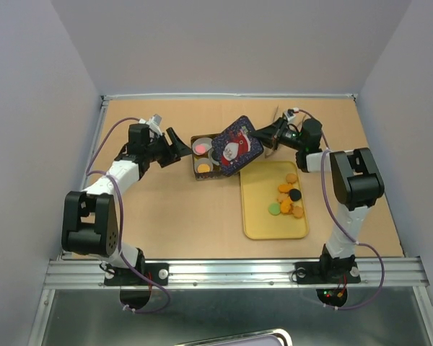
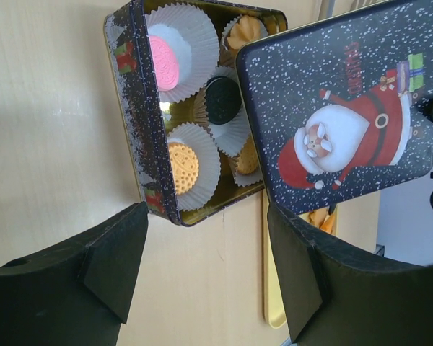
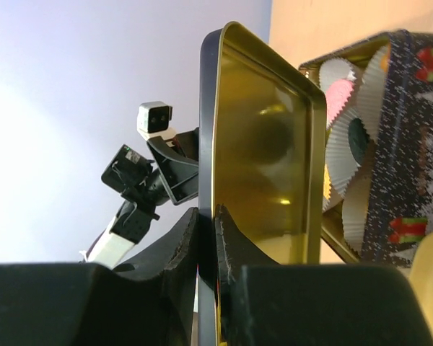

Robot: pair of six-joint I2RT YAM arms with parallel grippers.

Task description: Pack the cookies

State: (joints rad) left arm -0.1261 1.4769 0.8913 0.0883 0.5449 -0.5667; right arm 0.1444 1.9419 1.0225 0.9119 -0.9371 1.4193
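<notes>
The square tin [image 1: 200, 173] [image 2: 136, 137] stands open at the table's middle, with white liners holding a pink cookie [image 2: 164, 63], a black cookie [image 2: 222, 99] and orange cookies [image 2: 182, 168]. My right gripper [image 1: 260, 134] [image 3: 207, 223] is shut on the edge of the Santa lid [image 1: 236, 145] [image 2: 343, 115] [image 3: 263, 151] and holds it tilted over the tin's right side. My left gripper [image 1: 175, 140] [image 2: 206, 267] is open and empty, just left of the tin. More cookies [image 1: 289, 199] lie on the yellow tray [image 1: 263, 216].
The yellow tray sits right of the tin, its edge showing in the left wrist view [image 2: 272, 303]. Grey walls close the table at the back and sides. A metal rail [image 1: 231, 270] runs along the near edge.
</notes>
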